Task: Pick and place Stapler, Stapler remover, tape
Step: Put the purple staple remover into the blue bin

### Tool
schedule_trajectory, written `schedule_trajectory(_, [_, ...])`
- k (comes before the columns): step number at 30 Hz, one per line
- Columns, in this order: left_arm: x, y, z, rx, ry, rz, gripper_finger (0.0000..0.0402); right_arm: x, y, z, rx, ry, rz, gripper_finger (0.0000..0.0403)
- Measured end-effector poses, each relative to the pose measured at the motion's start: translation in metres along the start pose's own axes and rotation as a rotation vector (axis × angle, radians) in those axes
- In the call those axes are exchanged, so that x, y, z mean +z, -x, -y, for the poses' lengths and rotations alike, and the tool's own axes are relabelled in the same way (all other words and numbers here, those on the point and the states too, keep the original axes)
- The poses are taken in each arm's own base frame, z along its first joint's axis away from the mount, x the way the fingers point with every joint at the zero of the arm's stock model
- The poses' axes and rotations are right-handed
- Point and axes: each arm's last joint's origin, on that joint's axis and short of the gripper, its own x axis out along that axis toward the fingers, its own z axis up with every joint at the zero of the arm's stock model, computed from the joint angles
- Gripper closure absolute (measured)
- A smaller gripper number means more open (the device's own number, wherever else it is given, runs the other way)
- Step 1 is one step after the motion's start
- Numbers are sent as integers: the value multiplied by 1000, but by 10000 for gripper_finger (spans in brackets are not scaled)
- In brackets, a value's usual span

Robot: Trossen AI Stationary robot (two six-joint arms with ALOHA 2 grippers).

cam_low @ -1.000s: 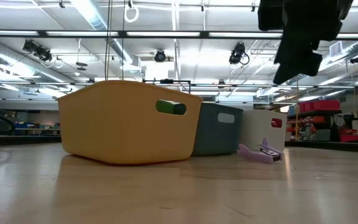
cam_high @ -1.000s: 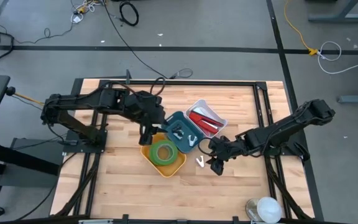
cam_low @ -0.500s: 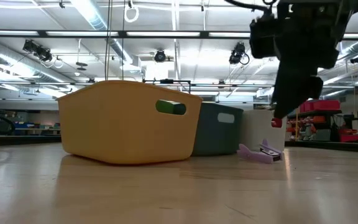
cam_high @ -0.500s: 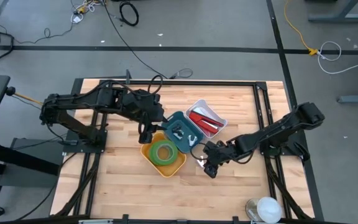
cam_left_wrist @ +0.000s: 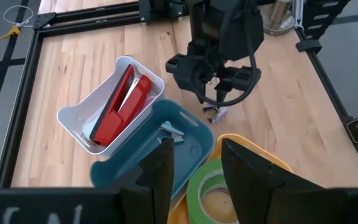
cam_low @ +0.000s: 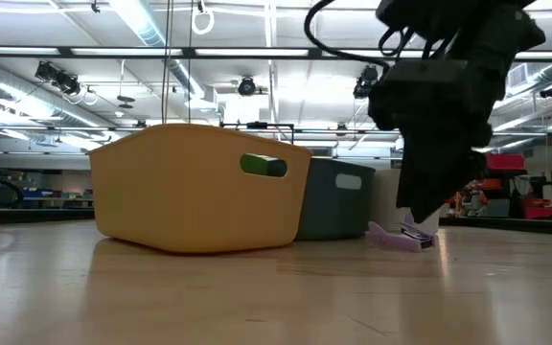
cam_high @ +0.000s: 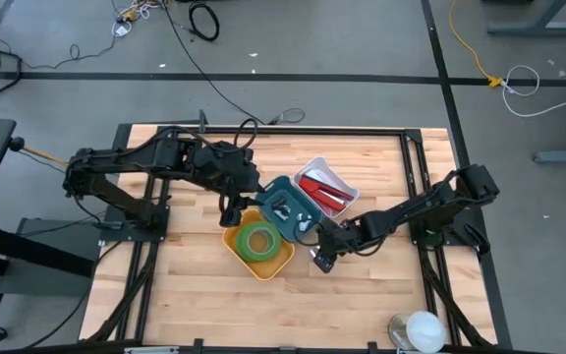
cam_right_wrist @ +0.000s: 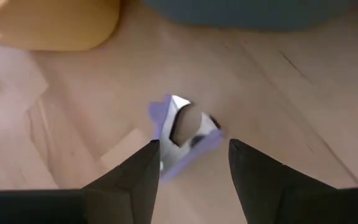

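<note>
A purple staple remover [cam_right_wrist: 182, 132] lies flat on the wood, just near-side of the blue bin [cam_high: 285, 205]. My right gripper [cam_right_wrist: 191, 169] hangs low over it, open, one finger on each side, not touching; it also shows in the high view [cam_high: 322, 258] and the low view [cam_low: 436, 125]. The red stapler [cam_left_wrist: 118, 101] lies in the white bin [cam_high: 342, 187]. The green tape roll [cam_high: 257, 241] lies flat in the yellow bin [cam_high: 232, 246]. A second, silver staple remover [cam_left_wrist: 169, 134] lies in the blue bin. My left gripper [cam_left_wrist: 194, 171] waits open above the blue and yellow bins.
The three bins stand touching in a diagonal row at the table's middle. A white round object [cam_high: 419, 329] sits at the near right corner. Black frame rails [cam_high: 416, 147] run along the table's edges. Bare wood lies near-side of the bins.
My right gripper has moved toward the table's left edge and come down, from beside the purple staple remover to straddling it close above the wood. The remover has stayed where it was.
</note>
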Motion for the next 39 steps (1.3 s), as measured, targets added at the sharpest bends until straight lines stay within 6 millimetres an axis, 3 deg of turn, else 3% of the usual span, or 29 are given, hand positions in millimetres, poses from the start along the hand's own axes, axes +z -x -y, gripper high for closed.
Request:
schedule_trajectory(11, [0,0,0,0,0,-2,264,3,-9,5,-24,-14,-7,220])
schedule_trajectory(26, [-3,0,0,-3,1,-29,264,3,-9,4,-18,-14,-15,335])
schedule_trajectory(39, [-3,0,0,-3,-4,-30,264,3,-9,3,-2,-5,-30,391])
